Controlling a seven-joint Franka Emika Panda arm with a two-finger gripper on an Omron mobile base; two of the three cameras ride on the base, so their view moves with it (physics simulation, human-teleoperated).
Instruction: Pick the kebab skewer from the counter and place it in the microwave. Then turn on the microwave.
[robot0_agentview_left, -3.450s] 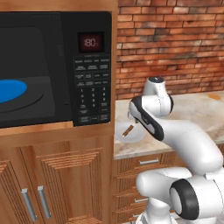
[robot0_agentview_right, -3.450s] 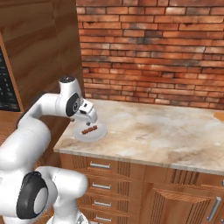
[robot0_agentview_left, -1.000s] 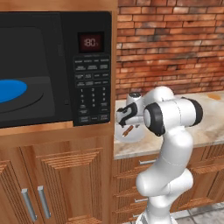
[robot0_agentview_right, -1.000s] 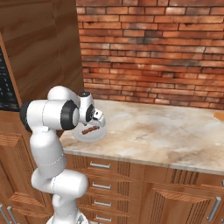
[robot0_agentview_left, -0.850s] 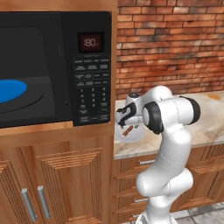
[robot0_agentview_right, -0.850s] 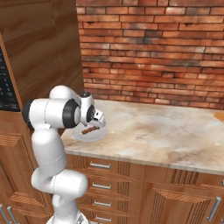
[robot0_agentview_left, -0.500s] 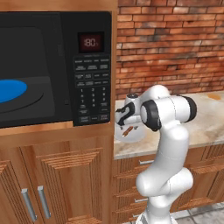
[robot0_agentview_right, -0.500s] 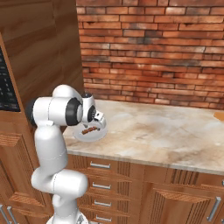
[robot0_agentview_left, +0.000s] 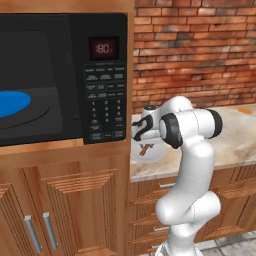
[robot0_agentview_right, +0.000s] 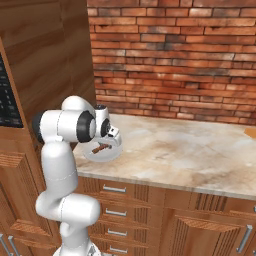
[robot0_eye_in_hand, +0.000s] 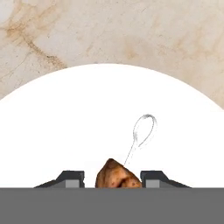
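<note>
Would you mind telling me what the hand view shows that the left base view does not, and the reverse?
Hand view alone: the skewer's thin wire loop end, and a brown chunk of the kebab skewer sitting between the two dark fingertips, with a gap on the left side only.

Left base view alone: the microwave with its red display, button panel and blue round plate, the brick wall, and the wooden cabinets.

Both: the white plate under the skewer and the beige counter.

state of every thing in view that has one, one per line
microwave: door open, display lit, blue round plate bare
kebab skewer: lying on the white plate, between the jaws
gripper: down at the plate, jaws either side of the skewer, grip unclear
counter: drawers below shut
</note>
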